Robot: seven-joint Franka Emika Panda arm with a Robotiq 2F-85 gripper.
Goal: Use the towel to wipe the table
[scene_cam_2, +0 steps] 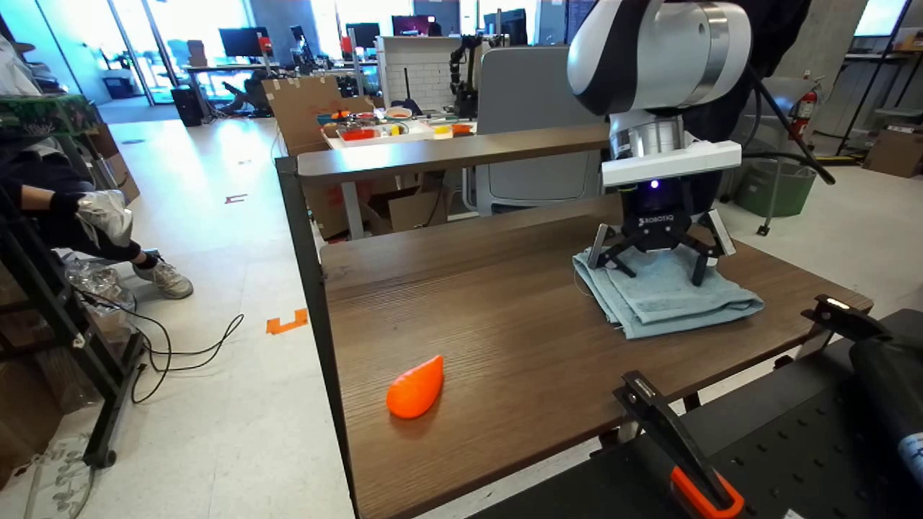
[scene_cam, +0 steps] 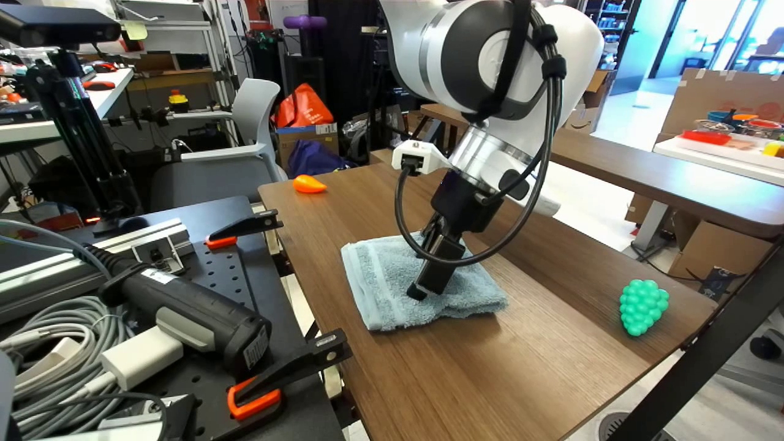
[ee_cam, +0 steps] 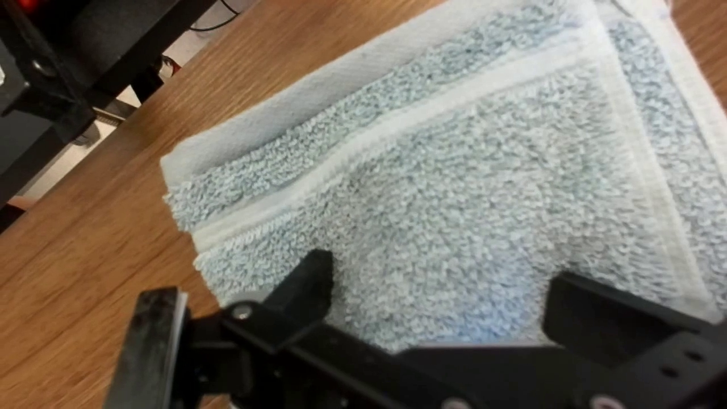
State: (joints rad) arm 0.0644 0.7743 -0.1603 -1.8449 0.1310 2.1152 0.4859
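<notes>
The pale blue-grey towel [scene_cam: 380, 288] lies folded and slightly rumpled on the dark brown wood-grain table [scene_cam: 527, 355]. It also shows in the other views [scene_cam_2: 692, 310] [ee_cam: 431, 187]. My gripper [scene_cam_2: 665, 275] is over the middle of the towel, pointing down. In the wrist view the gripper [ee_cam: 443, 270] has its two black fingers wide apart, with flat towel cloth between and below them. The fingertips are at the towel's surface; whether they press into it I cannot tell. In an exterior view the arm hides part of the towel and one finger of the gripper [scene_cam: 429, 269].
An orange teardrop-shaped object [scene_cam: 309, 184] [scene_cam_2: 416, 389] and a green knobbly ball [scene_cam: 643, 307] lie on the table. A black side surface [scene_cam_2: 779, 432] with clamps [scene_cam: 288, 370] and a scanner-like tool [scene_cam: 190, 306] adjoins one long edge. A black post [scene_cam_2: 310, 288] stands at a table end.
</notes>
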